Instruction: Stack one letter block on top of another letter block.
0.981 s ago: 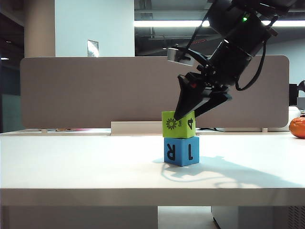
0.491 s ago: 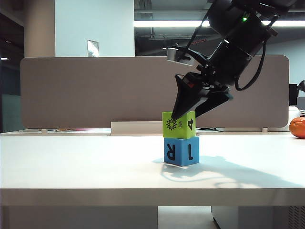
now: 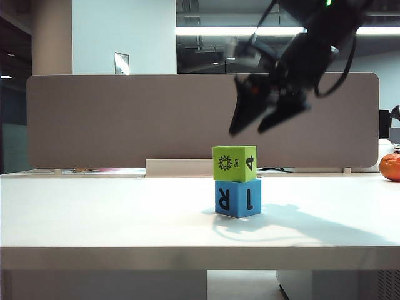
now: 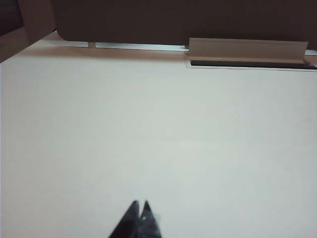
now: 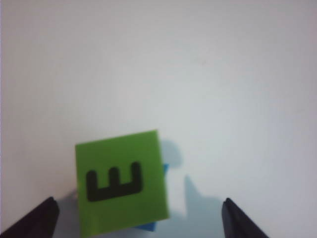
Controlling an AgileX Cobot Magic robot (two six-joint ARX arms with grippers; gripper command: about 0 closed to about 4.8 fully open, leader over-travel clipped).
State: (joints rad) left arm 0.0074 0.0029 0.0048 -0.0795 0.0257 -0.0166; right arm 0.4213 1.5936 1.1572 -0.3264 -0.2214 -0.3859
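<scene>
The lime-green letter block (image 3: 234,163), with a sun picture and a "4" on its sides, rests on top of the sky-blue letter block (image 3: 237,197) marked "R" and "1", near the middle of the white table (image 3: 112,219). My right gripper (image 3: 253,125) hovers open just above the stack and touches neither block. From the right wrist, the green block (image 5: 121,181) shows a black "E" on top, with a sliver of the blue block (image 5: 148,226) under it; the right gripper (image 5: 138,210) has one fingertip on each side, clear of the block. My left gripper (image 4: 139,204) is shut over bare table.
A grey partition (image 3: 125,119) runs along the table's back edge, with a low white strip (image 3: 178,167) at its foot. An orange round thing (image 3: 390,167) sits at the far right edge.
My right gripper has opened, let go of the green block and risen above it. The green block stays on the blue one. The left arm has not moved.
</scene>
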